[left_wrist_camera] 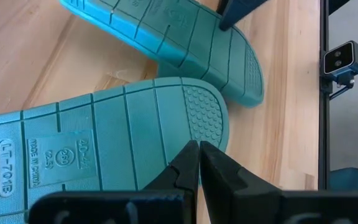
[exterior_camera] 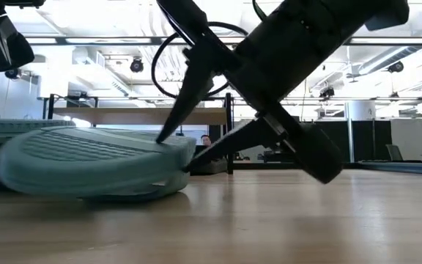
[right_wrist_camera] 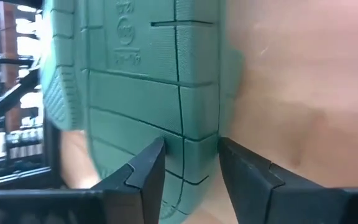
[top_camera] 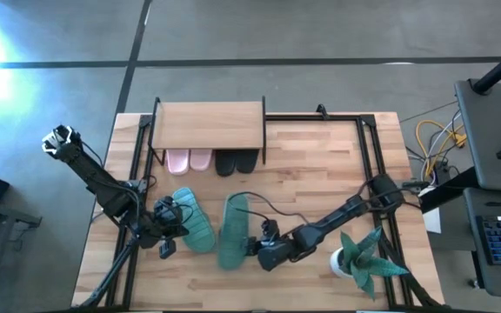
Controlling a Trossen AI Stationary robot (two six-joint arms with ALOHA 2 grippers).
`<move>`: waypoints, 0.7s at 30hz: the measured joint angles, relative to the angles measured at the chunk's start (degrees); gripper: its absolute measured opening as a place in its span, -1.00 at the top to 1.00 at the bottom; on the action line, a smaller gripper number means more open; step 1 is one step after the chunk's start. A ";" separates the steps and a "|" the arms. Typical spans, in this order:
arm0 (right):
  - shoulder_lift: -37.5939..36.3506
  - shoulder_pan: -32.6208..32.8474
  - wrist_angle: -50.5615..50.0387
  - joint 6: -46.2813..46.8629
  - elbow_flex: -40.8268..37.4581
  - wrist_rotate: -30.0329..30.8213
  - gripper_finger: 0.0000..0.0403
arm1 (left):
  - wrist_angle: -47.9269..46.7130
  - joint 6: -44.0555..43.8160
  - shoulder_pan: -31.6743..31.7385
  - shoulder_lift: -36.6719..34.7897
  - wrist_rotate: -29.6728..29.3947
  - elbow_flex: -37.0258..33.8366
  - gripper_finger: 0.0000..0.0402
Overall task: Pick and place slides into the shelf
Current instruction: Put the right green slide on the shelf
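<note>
Below the centre of the high view, two teal slides are sole-up, the left one flat on the table [top_camera: 320, 156] and the right one tilted up, side by side but apart. The right-hand slide [top_camera: 233, 230] is straddled at its edge by the right gripper [top_camera: 255, 248]; in the right wrist view the fingers [right_wrist_camera: 143, 174] are seen parted to about the sole's thickness, one on each face, seemingly in contact though a firm clamp cannot be confirmed. The left-hand slide [top_camera: 194, 222] lies near the still left gripper [top_camera: 170, 233], whose fingers [left_wrist_camera: 185, 168] are drawn together to a narrow point over the sole's rounded end, nothing being held. The shelf [top_camera: 207, 126] is placed at upper centre, with a pink pair [top_camera: 188, 160] and a black pair [top_camera: 236, 162] already tucked beneath its board. For a sound grasp, the right fingers should be pushed deeper over the rim before closing, since soft rubber may bend and slip from a shallow pinch. A plant [top_camera: 362, 257] stands at lower right.
</note>
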 joint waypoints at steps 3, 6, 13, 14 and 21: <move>-1.27 0.00 -5.13 -0.48 0.00 0.14 0.21 | -0.01 0.01 -0.01 0.00 0.00 -0.02 1.00; -3.39 -0.02 -11.34 -2.27 -0.02 0.53 0.11 | -0.09 -0.01 -0.01 0.00 0.00 -0.04 1.00; -7.92 -1.76 -23.23 -4.33 -0.13 3.29 -0.12 | -0.46 -0.01 -0.01 0.02 -0.02 -0.07 1.00; -8.16 -2.30 -23.17 -5.65 -0.13 2.74 -0.14 | -0.41 -0.01 -0.01 0.04 -0.02 -0.07 1.00; -8.42 -4.77 -17.99 -15.34 1.10 -4.06 -0.21 | -0.46 -0.20 -0.01 0.02 -0.02 -0.09 1.00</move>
